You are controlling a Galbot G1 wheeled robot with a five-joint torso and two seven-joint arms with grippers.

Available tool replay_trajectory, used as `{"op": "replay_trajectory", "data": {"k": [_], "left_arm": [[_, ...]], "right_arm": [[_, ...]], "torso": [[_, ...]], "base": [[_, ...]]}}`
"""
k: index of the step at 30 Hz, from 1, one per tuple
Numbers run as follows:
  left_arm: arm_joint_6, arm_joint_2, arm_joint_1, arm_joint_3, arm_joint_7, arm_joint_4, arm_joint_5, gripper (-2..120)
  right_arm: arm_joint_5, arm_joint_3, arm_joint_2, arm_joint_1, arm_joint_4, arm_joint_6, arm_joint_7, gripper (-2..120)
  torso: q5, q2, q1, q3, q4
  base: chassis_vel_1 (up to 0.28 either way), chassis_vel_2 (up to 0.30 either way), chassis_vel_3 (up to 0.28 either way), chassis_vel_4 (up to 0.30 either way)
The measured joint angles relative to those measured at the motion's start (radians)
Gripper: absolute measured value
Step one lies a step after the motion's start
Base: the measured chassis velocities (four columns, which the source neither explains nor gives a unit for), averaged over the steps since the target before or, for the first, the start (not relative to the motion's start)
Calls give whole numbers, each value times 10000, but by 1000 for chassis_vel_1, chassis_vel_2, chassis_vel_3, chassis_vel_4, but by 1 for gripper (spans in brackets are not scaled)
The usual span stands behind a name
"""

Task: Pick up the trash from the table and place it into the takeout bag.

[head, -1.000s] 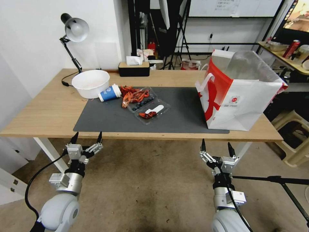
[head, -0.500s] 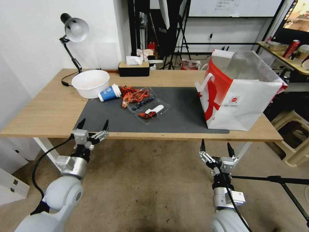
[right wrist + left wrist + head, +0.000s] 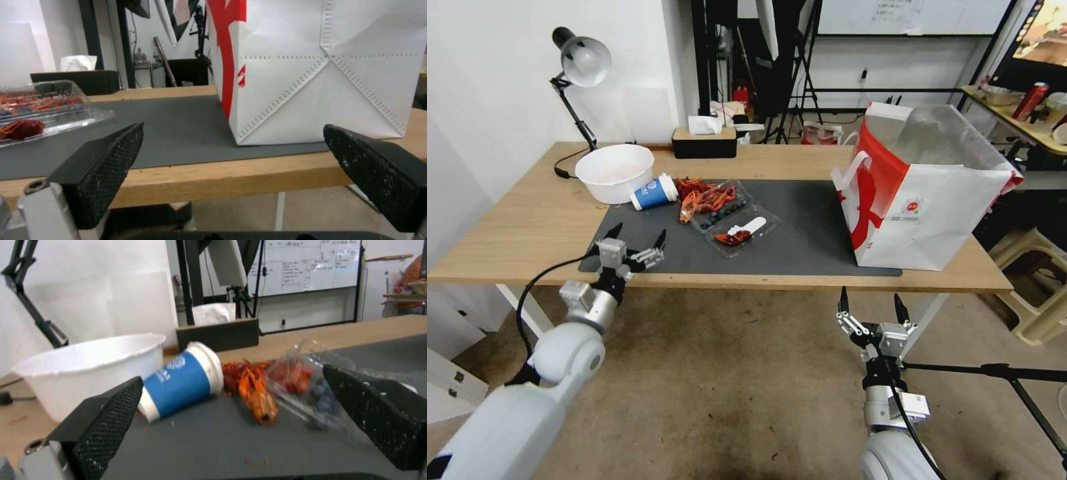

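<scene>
Long light-wood bench [image 3: 527, 227] under a dark grey mat [image 3: 800, 233]; at the mat's right end, upright and open-topped, the takeout bag [image 3: 924, 200], white with red swirl panels and foil lining; just off the mat's far left corner, a white bowl [image 3: 615, 172]; touching the bowl, on its side on the mat, a blue-and-white paper cup [image 3: 654, 193]; beside the cup, toward the mat's middle, red shellfish scraps [image 3: 694, 193] and clear plastic trays [image 3: 734, 217], possibly with dark berries inside. Over the mat's near left corner, the left claw [image 3: 634, 243], spread wide, holding nothing; below the mat's near right edge, short of the bench, the right claw [image 3: 870, 303], likewise wide apart and empty.
</scene>
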Motion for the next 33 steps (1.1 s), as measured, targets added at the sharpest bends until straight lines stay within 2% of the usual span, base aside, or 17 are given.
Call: {"op": "replay_trajectory", "data": {"k": [10, 13, 14, 17, 22, 26, 28, 33], "left_arm": [[430, 505, -1443, 614, 378, 955, -622, 100], [455, 656, -2111, 1056, 717, 1636, -788, 100], [455, 656, -2111, 1056, 717, 1636, -788, 100], [383, 797, -2749, 1650, 1069, 2273, -908, 100], [339, 848, -3562, 2435, 1338, 2903, -1063, 100], [307, 861, -3957, 2745, 1445, 3192, -1067, 100], [270, 906, -4480, 3255, 1571, 3611, -1070, 100], [256, 954, -5234, 3818, 1967, 4280, -1060, 100]], "right_arm": [[-44, -82, 34, 109, -73, -23, -3, 100], [-75, -151, 54, 173, -107, -48, -4, 100], [-75, -151, 54, 173, -107, -48, -4, 100], [-83, -167, 59, 208, -114, -66, -5, 100], [-87, -167, 68, 216, -138, -71, -5, 100], [-88, -163, 74, 217, -144, -72, -4, 100], [-88, -144, 82, 226, -173, -72, -5, 100], [-89, -135, 131, 269, -203, -72, -4, 100]], "torso": [[-3, 0, 0, 0, 1], [-5, 0, 0, 0, 1], [-5, 0, 0, 0, 1], [-6, 0, 0, 0, 1], [-6, 0, 0, 1, 1], [-3, 0, 0, 0, -2], [-5, 0, 0, 1, 0], [-5, 0, 0, -1, 2]], "base": [[0, 0, 0, 0], [0, 0, 0, 0], [0, 0, 0, 0], [0, 0, 0, 0], [0, 0, 0, 0], [0, 0, 0, 0], [0, 0, 0, 0], [0, 0, 0, 0]]}}
